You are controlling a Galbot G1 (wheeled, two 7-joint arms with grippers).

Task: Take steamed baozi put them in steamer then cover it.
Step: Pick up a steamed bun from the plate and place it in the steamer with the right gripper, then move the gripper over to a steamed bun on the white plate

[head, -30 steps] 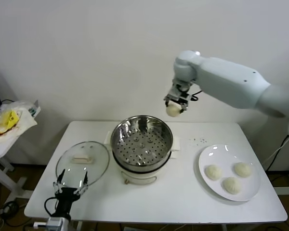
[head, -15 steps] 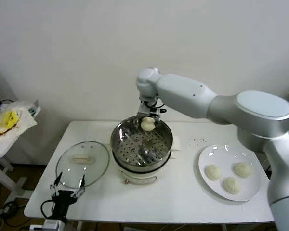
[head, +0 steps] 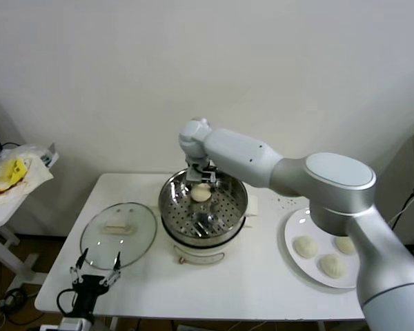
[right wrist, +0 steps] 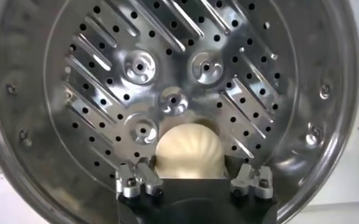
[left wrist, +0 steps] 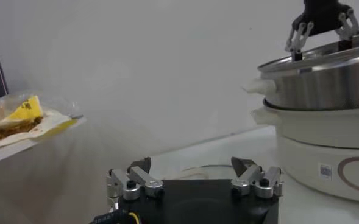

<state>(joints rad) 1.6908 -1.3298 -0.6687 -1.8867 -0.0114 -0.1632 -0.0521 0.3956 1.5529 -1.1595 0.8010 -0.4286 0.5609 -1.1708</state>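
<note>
Inside the shiny round steel steamer (head: 203,200) with its perforated bottom, one small, pleated, cream-white steamed baozi (head: 201,194) lies toward the far side of the basket; in the right wrist view the same bun (right wrist: 189,152) sits on the holed floor between the fingers of the right hand (right wrist: 194,181). That hand (head: 201,181) hangs just over the far rim with its fingers spread apart on either side of the bun, though whether a fingertip touches the dough is hard to tell from these angles. The steel basket sits in a cream-white electric pot base (head: 201,253) at the middle of the white counter (head: 262,289). Three more cream-white buns (head: 324,255) lie on a flat white plate (head: 295,224) on the robot's right side of the counter, well apart from the pot. On the other side, a round glass lid (head: 118,234) rests flat beside the pot base. The left hand (head: 94,269) waits low at the counter's near edge, just before the lid, with its fingers released and holding nothing.
</note>
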